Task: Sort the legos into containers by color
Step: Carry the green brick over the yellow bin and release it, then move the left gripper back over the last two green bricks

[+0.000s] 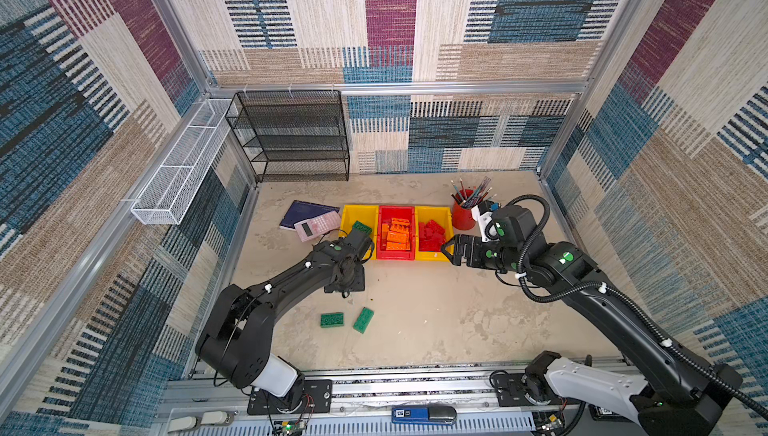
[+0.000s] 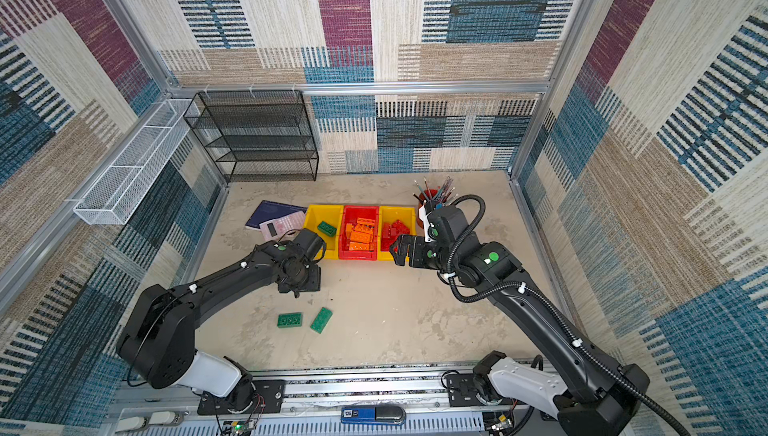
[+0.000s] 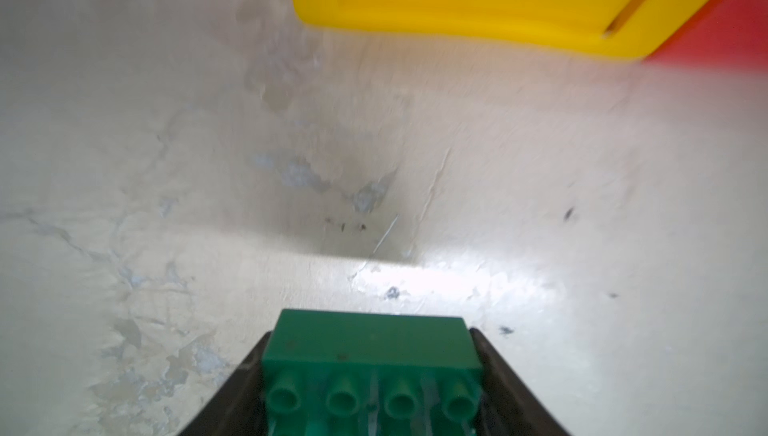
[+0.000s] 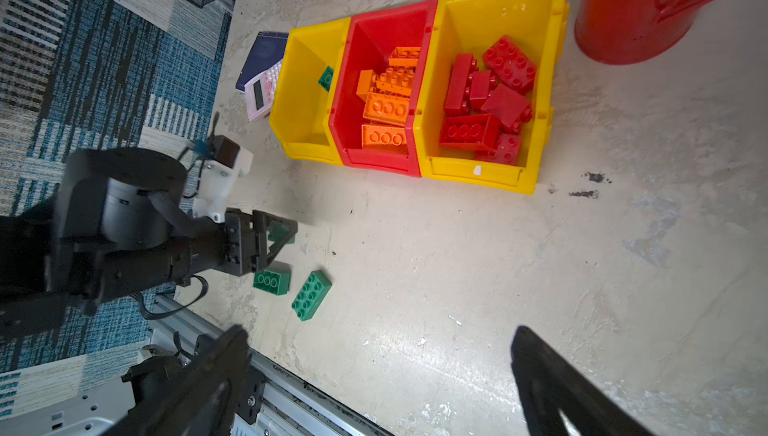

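Note:
My left gripper [image 3: 370, 375] is shut on a green lego [image 3: 370, 346], with a finger against each end and the studs facing the camera. It hangs low over the table in front of the left yellow container [image 1: 352, 214], which holds one green lego [image 1: 362, 228]. The red container [image 1: 395, 210] holds orange legos [image 1: 398, 239]. The right yellow container [image 1: 434, 211] holds red legos [image 1: 432, 235]. Two more green legos [image 1: 331, 320] [image 1: 363, 320] lie on the table near the front left. My right gripper [image 1: 446, 246] stands open and empty by the right yellow container's front.
A red pencil cup [image 1: 463, 215] stands right of the containers. A pink calculator [image 1: 318, 225] on a blue notebook [image 1: 305, 212] lies left of them. A black mesh shelf [image 1: 291, 138] stands at the back left. The metal rail [image 1: 415, 388] runs along the front edge.

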You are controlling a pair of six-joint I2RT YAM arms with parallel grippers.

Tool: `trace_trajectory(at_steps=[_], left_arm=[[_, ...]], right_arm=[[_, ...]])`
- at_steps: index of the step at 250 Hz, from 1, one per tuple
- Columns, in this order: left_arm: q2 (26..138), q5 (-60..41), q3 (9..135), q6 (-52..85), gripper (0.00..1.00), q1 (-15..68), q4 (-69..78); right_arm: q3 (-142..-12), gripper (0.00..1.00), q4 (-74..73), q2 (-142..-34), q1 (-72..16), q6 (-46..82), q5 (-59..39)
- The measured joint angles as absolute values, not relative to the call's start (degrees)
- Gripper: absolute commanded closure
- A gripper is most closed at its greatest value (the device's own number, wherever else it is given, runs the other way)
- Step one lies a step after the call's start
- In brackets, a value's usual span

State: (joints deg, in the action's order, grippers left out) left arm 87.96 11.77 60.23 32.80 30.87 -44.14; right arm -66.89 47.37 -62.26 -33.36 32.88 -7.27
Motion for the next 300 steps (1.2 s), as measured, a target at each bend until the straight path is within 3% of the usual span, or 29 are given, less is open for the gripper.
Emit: trace_trajectory(at_steps=[116, 177, 211, 255, 300], left_arm=[[112.92, 10.48, 97.25, 23.79, 0.43, 22.26, -48.60], [124.75, 8.38, 112.16, 21.71, 0.21, 19.97, -52.27], [128.11, 8.38, 118.69, 21.04, 0.19, 19.90, -54.81], [126.98, 7.14, 119.87, 21.10, 0.19, 19.97, -56.75], [114.45, 7.29, 106.00, 21.93, 0.19, 20.78, -55.57]], right_arm=[[-65.73, 0.00, 47.55, -60.18, -33.36, 35.31, -2.35], [-66.70, 0.00, 49.32, -59.96, -33.34, 37.34, 0.75], [-68.38, 0.00, 50.94, -60.97, -33.34, 37.45, 2.59], [-70.32, 0.00, 51.51, -63.13, -33.28, 36.97, 3.42], [-70.30, 0.00, 51.18, -64.55, -33.26, 34.39, 2.31]])
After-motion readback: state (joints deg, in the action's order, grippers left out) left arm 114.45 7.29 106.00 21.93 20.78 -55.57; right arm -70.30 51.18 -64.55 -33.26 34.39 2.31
